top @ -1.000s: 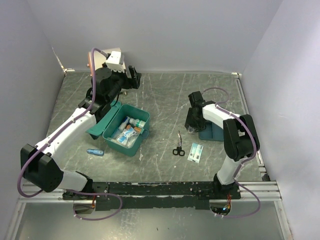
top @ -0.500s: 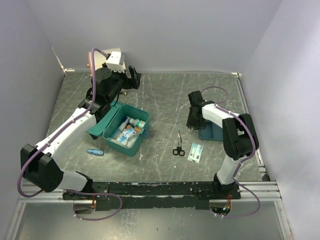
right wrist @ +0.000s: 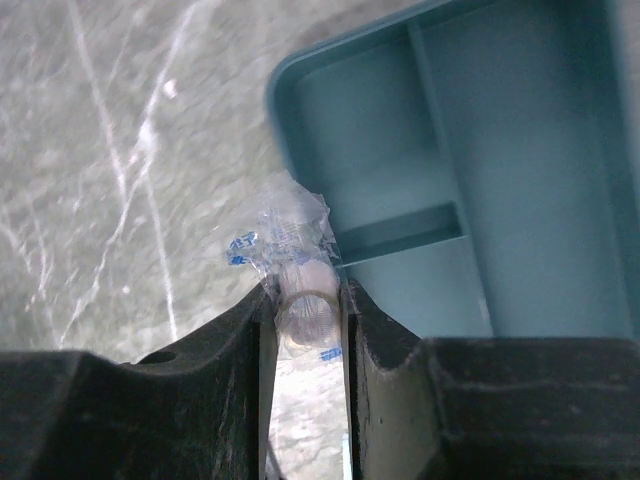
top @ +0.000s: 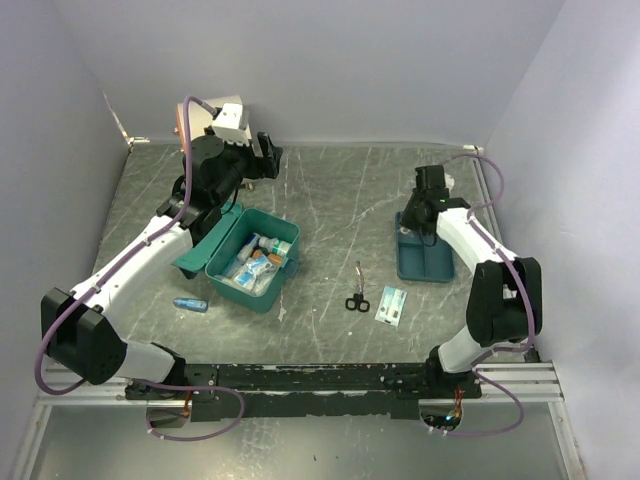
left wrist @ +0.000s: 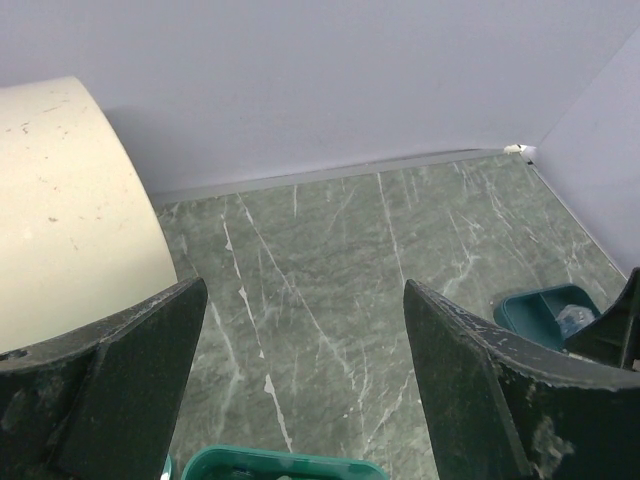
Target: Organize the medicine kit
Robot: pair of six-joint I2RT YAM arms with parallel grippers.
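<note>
Your right pincer (right wrist: 308,312) is clamped on a small clear wrapped item (right wrist: 298,262) with blue print on its film; the item sits tight between the two fingers (right wrist: 235,350). In the right wrist view it hangs right at the rim of the shallow blue-teal tray (right wrist: 500,180), at one corner, with the green marbled counter (right wrist: 110,170) showing beside it. The compartments visible there hold nothing. From above, the tray lies on the right side of the counter, with your right arm bent over its far end.

Your left pincer (left wrist: 300,300) is spread wide apart with nothing between the fingers. It is raised near the back left of the counter, with a large cream drum (left wrist: 60,200) just beside its left finger.

The medicine kit (top: 238,296) stands open on the left-centre of the counter, its lid (top: 200,245) swung out to the left. Inside it you can see a jumble of small packets and tubes; they are too small to name. Your left arm reaches past the far side of the kit.

Between the kit and the tray lie a pair of scissors (top: 357,297) and, just to their right, a flat packet (top: 391,303). A small blue tube (top: 190,304) rests on the counter near the kit's near-left corner.
</note>
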